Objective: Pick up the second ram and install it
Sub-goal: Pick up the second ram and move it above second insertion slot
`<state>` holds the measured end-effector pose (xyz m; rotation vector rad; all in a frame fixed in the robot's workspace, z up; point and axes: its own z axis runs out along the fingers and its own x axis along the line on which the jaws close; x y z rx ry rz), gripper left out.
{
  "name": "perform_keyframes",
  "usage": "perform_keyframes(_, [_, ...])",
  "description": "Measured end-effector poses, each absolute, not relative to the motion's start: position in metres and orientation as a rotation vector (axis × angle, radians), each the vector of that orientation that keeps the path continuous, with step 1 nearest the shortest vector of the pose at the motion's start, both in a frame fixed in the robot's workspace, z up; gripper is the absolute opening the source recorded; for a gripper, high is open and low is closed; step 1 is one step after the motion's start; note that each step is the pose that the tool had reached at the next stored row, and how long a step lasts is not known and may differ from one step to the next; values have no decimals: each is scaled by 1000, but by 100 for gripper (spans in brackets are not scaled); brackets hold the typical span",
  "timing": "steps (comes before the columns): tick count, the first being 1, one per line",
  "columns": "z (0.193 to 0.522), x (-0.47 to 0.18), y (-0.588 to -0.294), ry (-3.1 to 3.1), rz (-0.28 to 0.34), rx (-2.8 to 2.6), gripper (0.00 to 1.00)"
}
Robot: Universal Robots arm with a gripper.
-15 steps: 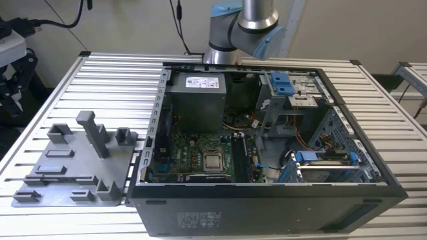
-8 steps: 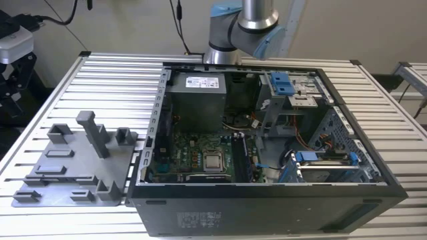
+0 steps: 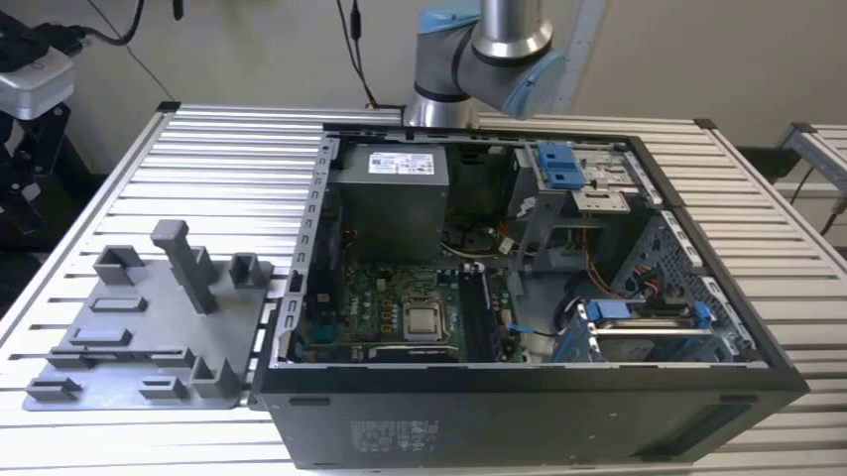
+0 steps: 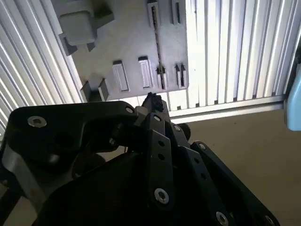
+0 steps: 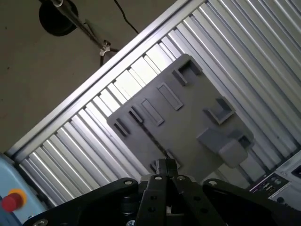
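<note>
Case: an open computer case (image 3: pixel 530 397) lay on the slatted table (image 3: pixel 212 149), at the exterior view's right.
Inside the case: a green motherboard (image 3: pixel 377 307) with a square processor socket (image 3: pixel 423 320), a grey power supply (image 3: pixel 391 203) behind it, blue-latched drive bays (image 3: pixel 562 164) and loose cables.
Fixture: a grey plate (image 3: pixel 153 327) (image 4: pixel 131 42) (image 5: pixel 188 122) sat just beside the case, at the exterior view's left, with raised slots and a tall grey post (image 3: pixel 185 263) (image 4: pixel 77 23) (image 5: pixel 230 148).
In the fixture: the second ram (image 4: pixel 158 52) (image 5: pixel 149 137) stood on edge as a thin dark strip in a long slot between the short raised holders.
Hand: in both wrist views the hand (image 4: pixel 153 101) (image 5: pixel 165 165) was clenched, its fingertips pressed together with nothing between them.
Ram against hand: the hand hung over the plate, apart from it, and the strip's near end ran up to the fingertips in both wrist views.
Arm: its grey and blue joint (image 3: pixel 483 50) stood behind the case and was cut off by the edge of the exterior view.
Hard to make out: the ram's chips could not be seen edge-on, and neither could what the memory slots on the motherboard held.
</note>
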<state>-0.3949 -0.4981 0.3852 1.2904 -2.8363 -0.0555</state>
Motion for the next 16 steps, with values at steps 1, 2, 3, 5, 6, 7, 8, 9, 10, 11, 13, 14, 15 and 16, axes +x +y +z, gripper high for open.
perform_keyframes(1, [385, -395, -498, -2831, -55, 1301, 11])
perform_keyframes(2, [385, -395, -498, -2826, -55, 1312, 11])
perform_keyframes(3, [385, -395, -498, -2823, -55, 1319, 11])
perform_keyframes(5, [385, -395, -498, -2822, -55, 1320, 11])
perform_keyframes(6, [385, -395, -498, -2822, -55, 1320, 11])
perform_keyframes(7, [385, -395, -498, -2822, -55, 1320, 11])
perform_keyframes(8, [385, -395, -498, -2822, -55, 1321, 11])
perform_keyframes(9, [385, -395, -498, -2822, -55, 1321, 11])
perform_keyframes(10, [385, -395, -498, -2822, -55, 1321, 11])
perform_keyframes(11, [385, -395, -498, -2822, -54, 1322, 11])
perform_keyframes(13, [385, -395, -498, -2815, -54, 1337, 11])
perform_keyframes(14, [385, -395, -498, -2808, -54, 1351, 11])
perform_keyframes(15, [385, -395, -498, -2800, -54, 1366, 11])
perform_keyframes(16, [385, -395, -498, -2792, -54, 1383, 11])
